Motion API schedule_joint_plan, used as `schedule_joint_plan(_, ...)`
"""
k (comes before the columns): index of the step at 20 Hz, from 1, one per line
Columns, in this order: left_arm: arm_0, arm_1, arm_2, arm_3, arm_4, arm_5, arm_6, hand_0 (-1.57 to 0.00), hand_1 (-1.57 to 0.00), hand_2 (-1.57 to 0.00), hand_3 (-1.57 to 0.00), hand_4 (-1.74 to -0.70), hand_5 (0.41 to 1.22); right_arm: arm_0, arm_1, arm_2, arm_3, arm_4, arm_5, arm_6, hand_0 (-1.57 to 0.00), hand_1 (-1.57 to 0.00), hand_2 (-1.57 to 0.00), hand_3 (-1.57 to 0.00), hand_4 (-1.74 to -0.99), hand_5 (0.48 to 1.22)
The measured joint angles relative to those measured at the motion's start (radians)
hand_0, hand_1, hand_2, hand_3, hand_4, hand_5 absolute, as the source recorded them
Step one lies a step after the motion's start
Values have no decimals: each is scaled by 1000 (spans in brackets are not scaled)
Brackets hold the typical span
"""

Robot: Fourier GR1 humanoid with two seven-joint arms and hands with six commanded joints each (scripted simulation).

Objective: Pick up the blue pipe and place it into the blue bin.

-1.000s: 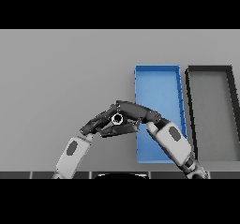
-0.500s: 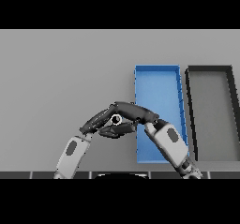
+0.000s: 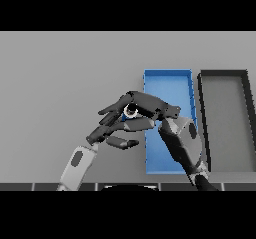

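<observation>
Holding the blue pipe point(image 3: 131, 111), the right hand point(image 3: 150, 107) reaches leftward from its white and grey forearm at the lower right, crossing the left wall of the blue bin point(image 3: 168, 76). Only a small round end of the pipe, ringed pale with a dark centre, and a bit of its blue body show, tucked among the dark fingers; the rest of it is hidden by the hand. The right hand's fingers are curled about it, clamped on the pipe. The pipe sits just left of the bin's left wall, over the grey table point(image 3: 60, 83), not inside the bin.

The left hand point(image 3: 111, 130) comes up from the lower left and lies just below and left of the right hand, its fingers stretched out toward the right and relaxed, loosely apart, thumb point(image 3: 122, 143) sticking out below. Whether its fingertips touch the pipe or the right hand cannot be told; the two hands overlap in the head view.

The blue bin stands lengthwise, running away from the robot. A dark grey bin point(image 3: 223, 75) of like shape stands just beside it on the right, parallel.
</observation>
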Motion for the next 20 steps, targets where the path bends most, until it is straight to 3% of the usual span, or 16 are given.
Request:
schedule_joint_plan(3,16,4,-11,-11,4,-15,24,-3,-2,-2,-2,-905,435,-159,-45,-100,69,-108,-32,-43,-1571,-1571,-1571,-1571,-1741,1221)
schedule_joint_plan(5,0,-2,-6,-1,-4,-5,42,-1,-1,-1,-1,-902,432,-234,-90,-172,109,-74,-94,-90,-1571,-1571,-1571,-1571,-1741,1221)
schedule_joint_plan(7,10,11,-2,-10,-4,-6,26,0,0,0,0,-892,428,-293,-135,-223,160,-22,-147,-102,-1571,-1571,-1571,-1571,-1741,1221)
schedule_joint_plan(10,1,14,1,-5,-2,-12,37,0,0,0,0,-890,415,-339,-192,-295,304,26,-142,-110,-1571,-1571,-1571,-1571,-1741,1221)
schedule_joint_plan(13,0,19,6,-6,-5,-8,21,1,1,1,1,-877,412,-326,-245,-340,429,115,-114,-143,-1571,-1571,-1571,-1571,-1741,1221)
schedule_joint_plan(15,3,20,-5,-10,-21,-3,16,1,1,1,1,-871,415,-281,-268,-367,468,130,-94,-142,-1571,-1571,-1571,-1571,-1741,1221)
schedule_joint_plan(20,18,35,-1,-17,-18,-9,2,1,1,1,1,-870,421,-104,-263,-387,444,156,-91,-106,-1571,-1571,-1571,-1571,-1741,1221)
